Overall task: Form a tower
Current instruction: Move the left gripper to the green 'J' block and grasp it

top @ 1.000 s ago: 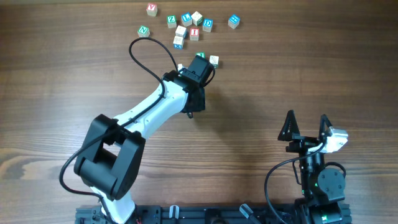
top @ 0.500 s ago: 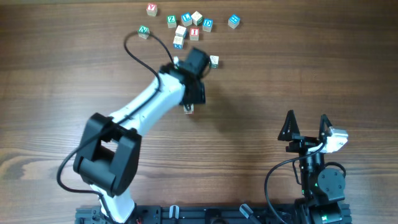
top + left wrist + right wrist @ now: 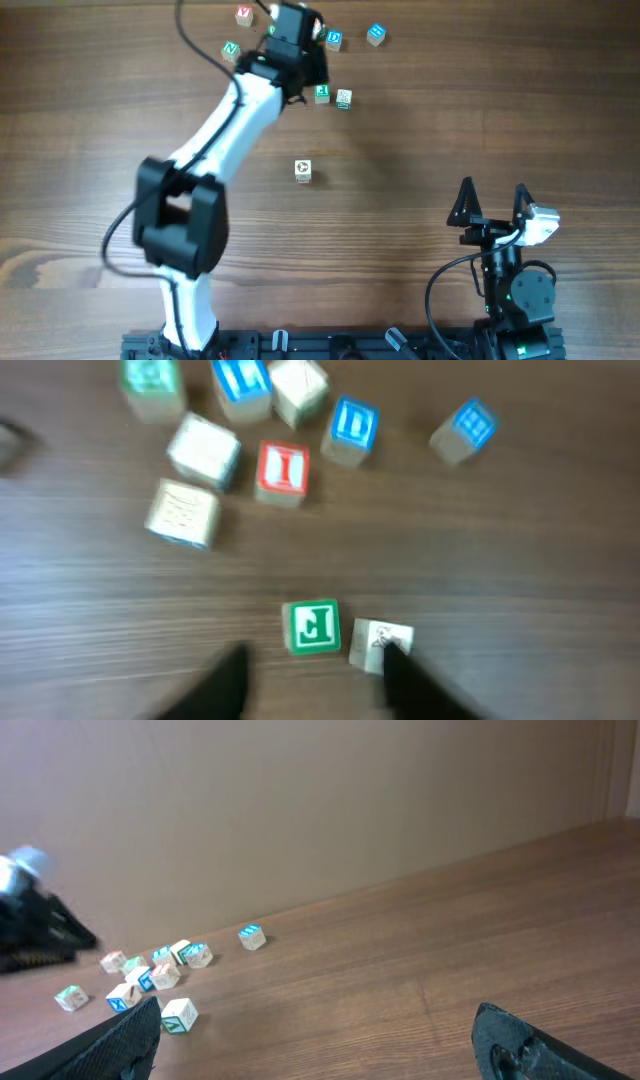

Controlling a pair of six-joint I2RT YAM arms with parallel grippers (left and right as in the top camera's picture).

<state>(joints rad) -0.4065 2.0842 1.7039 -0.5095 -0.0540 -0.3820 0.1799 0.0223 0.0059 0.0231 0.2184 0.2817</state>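
The tower [image 3: 303, 170] looks only one small pale wooden cube high. It sits flat and upright, alone near the middle of the table [image 3: 450, 120]. Its top face is white with a dark printed picture.

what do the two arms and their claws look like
Left arm: white links, bulky black joints, a thin black cable looping off it. Right arm: black, with a white box near its wrist and a black cable. Left claw and right claw: dark tapered fingers.
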